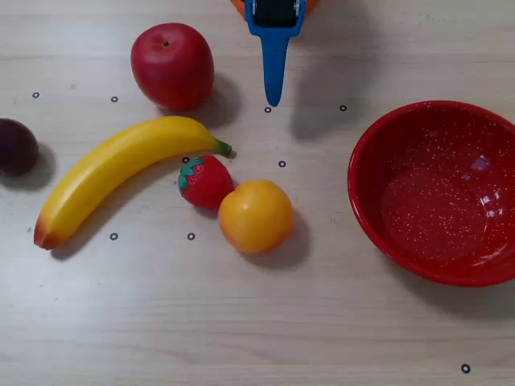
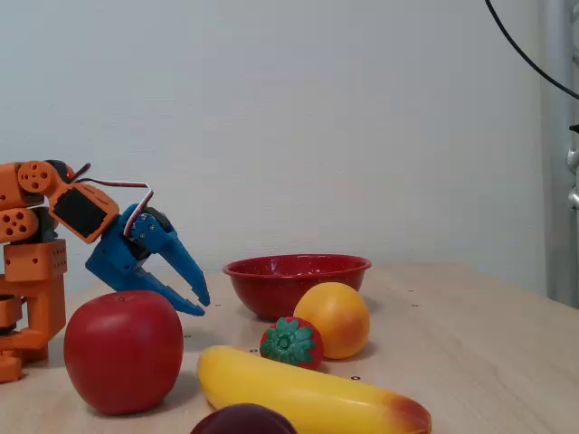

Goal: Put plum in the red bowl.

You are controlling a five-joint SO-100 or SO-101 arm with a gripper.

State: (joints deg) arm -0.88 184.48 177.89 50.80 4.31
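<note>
I see the end effector (image 2: 197,302) w/ blue fingers spread apart, nothing between them, hanging above the bench (image 1: 257,322) near the arm base. In the overhead view only one blue finger (image 1: 274,64) shows, coming in from the top edge, tip pointing down. Apple (image 1: 172,65) sits just left of that finger in the overhead view, not touching. Below it the banana (image 1: 121,173) lies diagonal, stem end up-right close to the strawberry (image 1: 205,181). Strawberry touches the orange (image 1: 256,215) on its lower right. Red bowl (image 1: 438,193) is at the right side of the overhead view, upright, empty, well apart from the fruit cluster. Plum (image 1: 16,147) sits at the far left edge of the overhead view, alone on the bench, well apart from bowl and end effector; in the fixed view it's at the bottom edge (image 2: 242,421), partly cut off, in front of the banana.
</note>
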